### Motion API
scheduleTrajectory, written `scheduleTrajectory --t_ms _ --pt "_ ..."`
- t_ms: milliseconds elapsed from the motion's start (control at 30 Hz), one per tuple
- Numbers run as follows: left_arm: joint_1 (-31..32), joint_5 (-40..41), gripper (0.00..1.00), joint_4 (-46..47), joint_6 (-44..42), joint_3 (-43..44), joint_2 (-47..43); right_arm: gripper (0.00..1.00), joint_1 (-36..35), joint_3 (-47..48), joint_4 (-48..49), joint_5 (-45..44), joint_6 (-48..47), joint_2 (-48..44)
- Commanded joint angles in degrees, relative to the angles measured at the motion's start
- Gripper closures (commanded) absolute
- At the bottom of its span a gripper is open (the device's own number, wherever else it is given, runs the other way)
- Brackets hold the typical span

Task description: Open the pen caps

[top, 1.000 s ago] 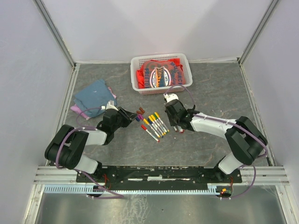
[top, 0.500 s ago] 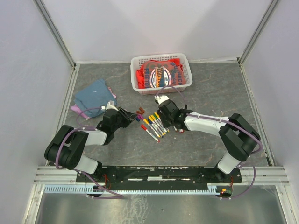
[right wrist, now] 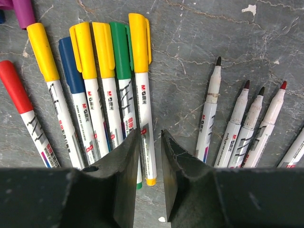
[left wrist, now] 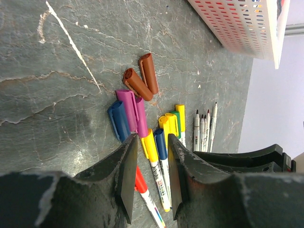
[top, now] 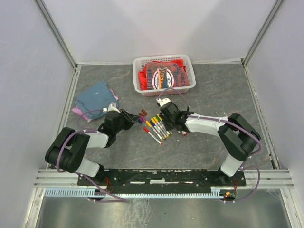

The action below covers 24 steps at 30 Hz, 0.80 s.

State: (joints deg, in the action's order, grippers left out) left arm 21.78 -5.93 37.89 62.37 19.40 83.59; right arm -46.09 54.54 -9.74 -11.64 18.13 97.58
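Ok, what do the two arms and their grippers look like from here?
The left arm and right arm have black joint housings, white link shells and thin purple cables looping alongside. The left gripper and right gripper have matte black, wedge-shaped plastic fingers.

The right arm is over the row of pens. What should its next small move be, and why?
Probably lower and close on the rightmost yellow-capped pen. In the right wrist view the right arm's jaws stand apart astride its white barrel, not yet gripping it. Its cap is on, unlike the uncapped pens lying beside it.
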Motion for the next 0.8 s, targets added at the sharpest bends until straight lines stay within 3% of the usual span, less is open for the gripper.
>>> scheduleTrajectory --t_ms 0,633,733,767 --pt "0.06 0.35 0.62 3.06 -1.17 -0.08 -0.45 0.68 -0.01 2.57 1.73 -0.53 -0.55 0.71" --pt "0.62 0.31 0.62 3.51 -0.49 0.53 -1.06 0.69 -0.06 2.72 1.3 -1.1 -0.16 3.19" --pt "0.75 -0.12 0.6 3.51 -0.3 1.1 -1.07 0.73 -0.06 2.32 1.5 -0.98 0.06 3.19" --pt "0.77 -0.3 0.58 3.51 -0.29 1.35 -1.02 0.79 -0.06 2.25 1.45 -0.89 0.15 3.23"
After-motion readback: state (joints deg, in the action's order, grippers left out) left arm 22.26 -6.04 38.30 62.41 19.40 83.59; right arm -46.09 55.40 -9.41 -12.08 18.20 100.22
